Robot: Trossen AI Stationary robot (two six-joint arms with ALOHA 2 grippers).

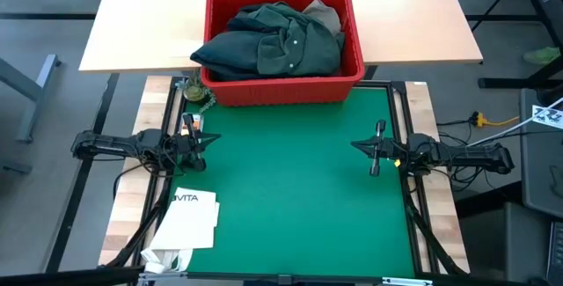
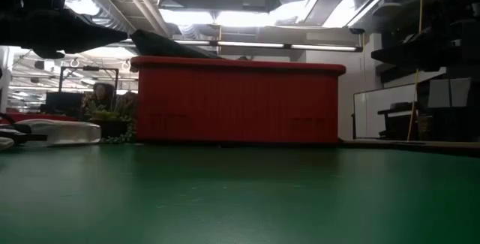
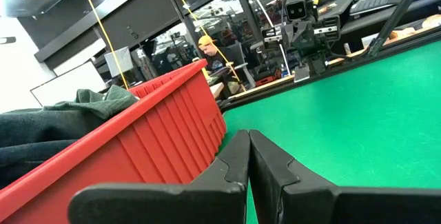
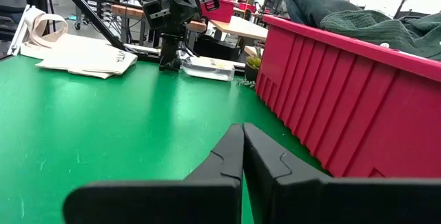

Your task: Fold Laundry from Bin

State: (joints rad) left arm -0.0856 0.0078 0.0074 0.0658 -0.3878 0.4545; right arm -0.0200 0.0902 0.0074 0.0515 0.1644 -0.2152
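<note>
Laundry (image 1: 280,38) fills the red bin (image 1: 286,88) at the far edge of the green mat (image 1: 295,189), a dark green buttoned shirt (image 1: 264,44) heaped on top and a khaki garment (image 1: 324,10) showing only at the far right corner; whatever lies beneath is hidden. From table height the bin's wall blocks nearly all of the pile. Both arms lie low and level, pointing inward across the mat. The left gripper (image 1: 214,142) sits near the mat's left edge, the right gripper (image 1: 358,147) near its right edge, each with jaws pressed together, holding nothing, well apart from the bin. A white cloth bag (image 1: 189,218) lies at the mat's near left corner.
</note>
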